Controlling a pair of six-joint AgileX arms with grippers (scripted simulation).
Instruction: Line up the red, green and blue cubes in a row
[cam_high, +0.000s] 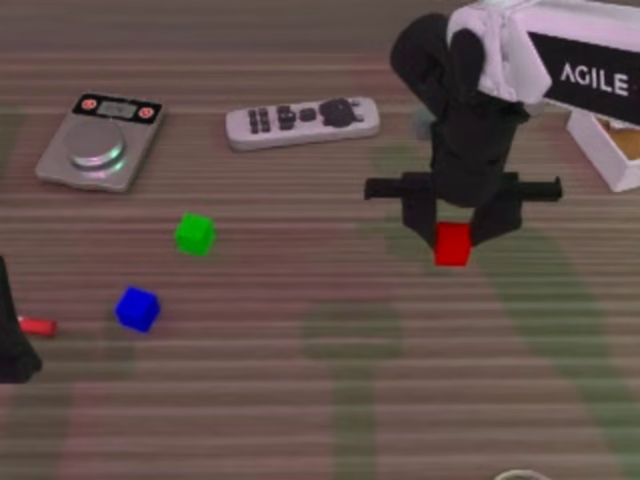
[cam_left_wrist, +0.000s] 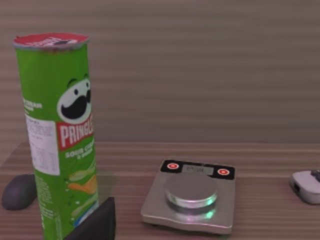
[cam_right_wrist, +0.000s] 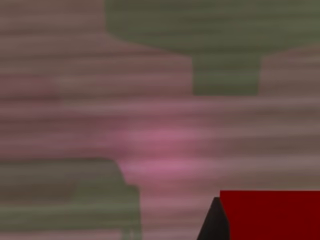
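The table (cam_high: 300, 400) is striped wood. The right arm reaches in from the top view's upper right and points down, its gripper (cam_high: 452, 232) right of centre with the jaws clamped on the red cube (cam_high: 452, 244). The left arm is parked at the left edge; whether the left gripper (cam_high: 12, 340) is open cannot be told. A remote (cam_high: 300, 122) and a scale (cam_high: 100, 142) lie along the far side. The green cube (cam_high: 195, 234) sits left of centre, the blue cube (cam_high: 137, 308) near it, closer to the left edge.
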